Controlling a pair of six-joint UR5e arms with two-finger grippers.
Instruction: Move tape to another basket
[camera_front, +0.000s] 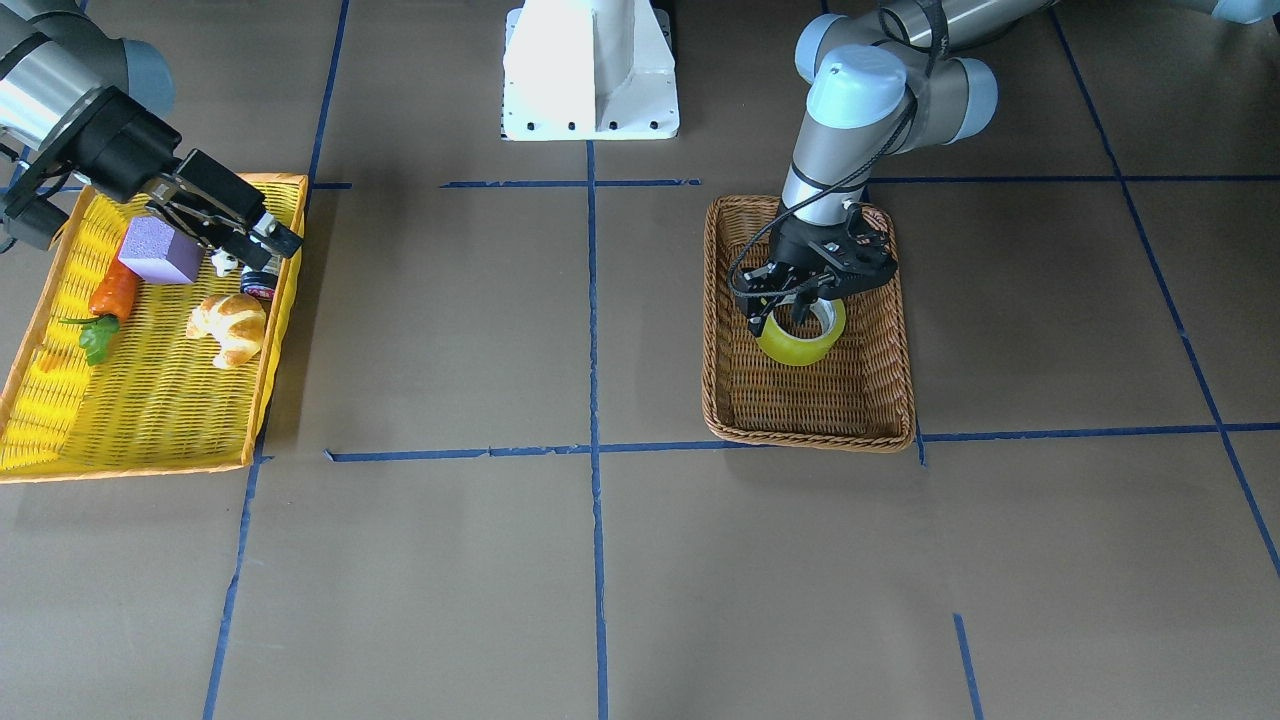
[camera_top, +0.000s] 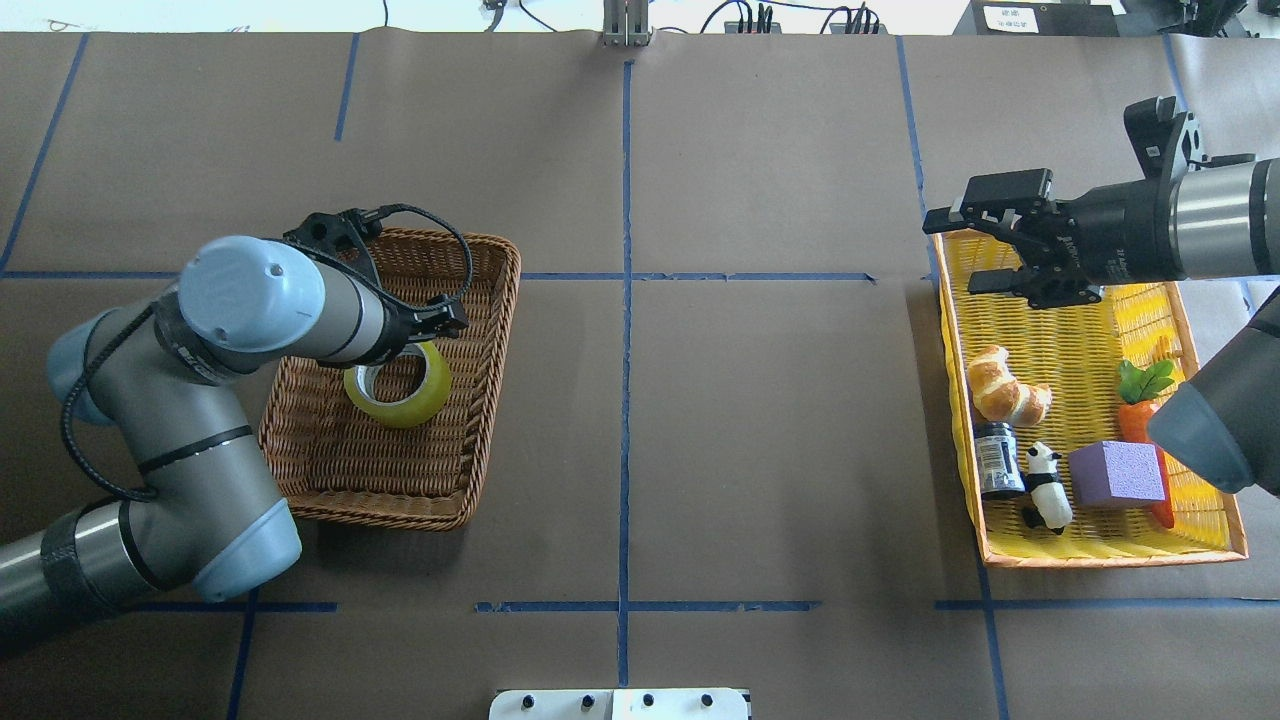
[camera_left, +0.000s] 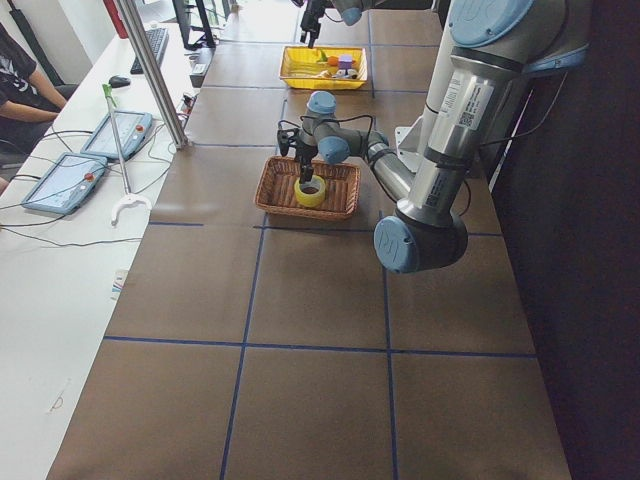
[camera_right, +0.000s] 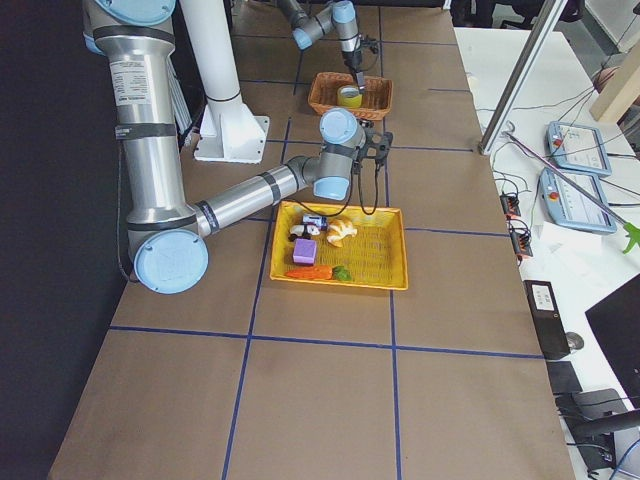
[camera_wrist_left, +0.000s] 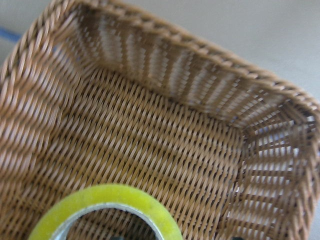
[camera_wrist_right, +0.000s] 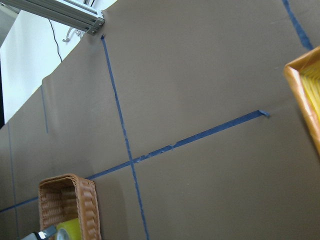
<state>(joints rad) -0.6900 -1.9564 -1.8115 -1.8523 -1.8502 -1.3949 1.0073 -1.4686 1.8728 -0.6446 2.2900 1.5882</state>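
The yellow tape roll (camera_front: 800, 345) lies inside the brown wicker basket (camera_front: 880, 400), on its floor. My left gripper (camera_front: 780, 315) reaches down into the basket and has opened, letting go of the roll. The overhead view shows the tape (camera_top: 400, 400) in the basket (camera_top: 400, 480), partly under my left wrist. The left wrist view shows the roll's rim (camera_wrist_left: 105, 197) close up against the basket weave (camera_wrist_left: 150, 135). My right gripper (camera_top: 985, 245) is open and empty over the yellow basket's far end.
The yellow flat basket (camera_top: 1090, 545) holds a croissant (camera_top: 1005, 388), a small jar (camera_top: 995, 460), a panda figure (camera_top: 1045, 485), a purple block (camera_top: 1115, 472) and a carrot (camera_top: 1140, 415). The white robot base (camera_front: 590, 70) stands between the arms. Blue tape lines cross the brown table.
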